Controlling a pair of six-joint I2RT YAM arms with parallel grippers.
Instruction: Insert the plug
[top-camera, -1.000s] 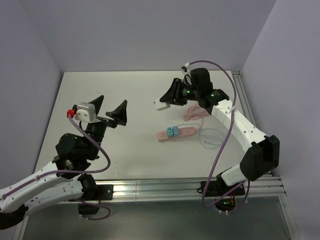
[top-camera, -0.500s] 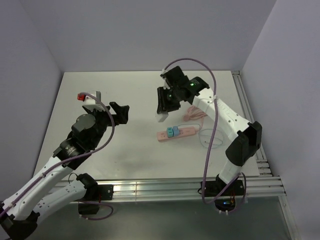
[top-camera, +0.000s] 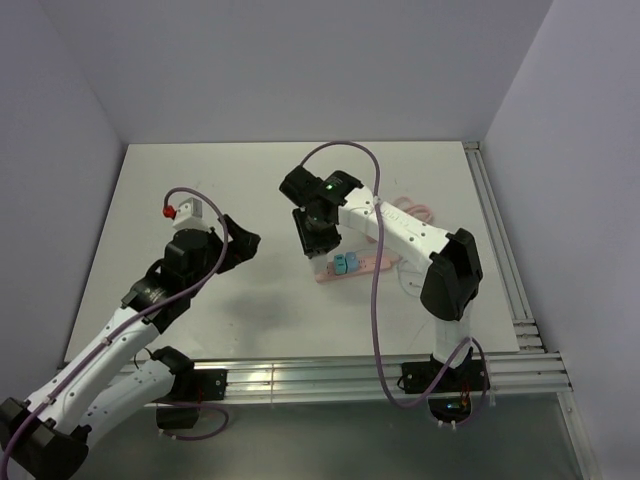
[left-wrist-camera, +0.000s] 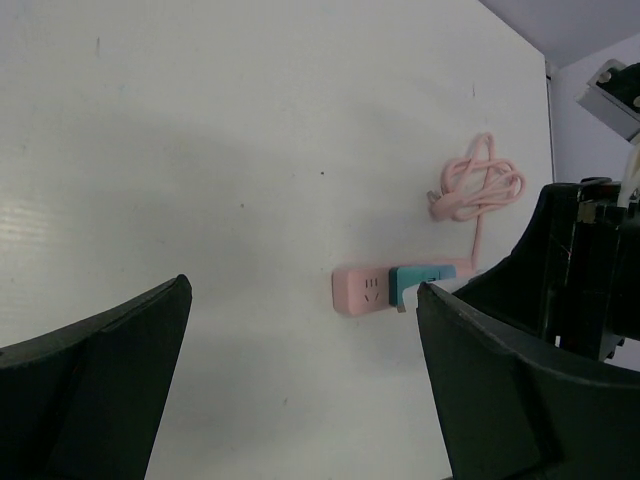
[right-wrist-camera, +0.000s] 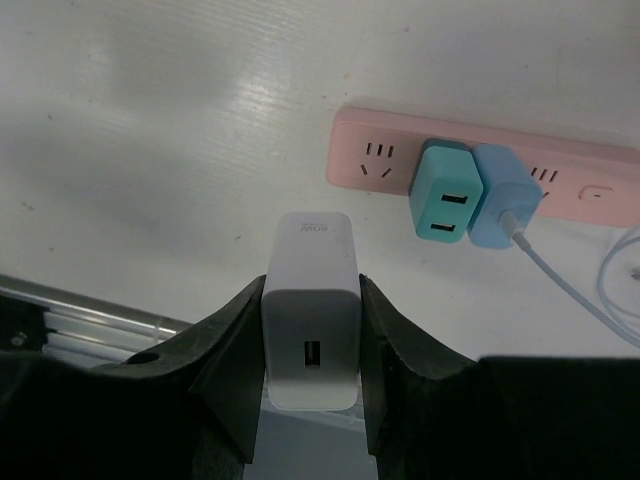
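The white table (top-camera: 200, 170) has open surface across its left half and far side, and a rail (top-camera: 503, 250) bounds its right edge. The left gripper (left-wrist-camera: 302, 290) hangs over that open part, fingers spread wide with nothing between them. The pink power strip (top-camera: 375, 263) lies right of centre, with its coiled cord (left-wrist-camera: 483, 185) beyond it. From above, the right gripper (right-wrist-camera: 310, 290) shows part of its load. Its wrist view shows a white USB charger (right-wrist-camera: 310, 340) clamped between the fingers, near the strip's free end socket. The teal plug (right-wrist-camera: 447, 202) sits in the strip, touching a blue adapter (right-wrist-camera: 503, 205).
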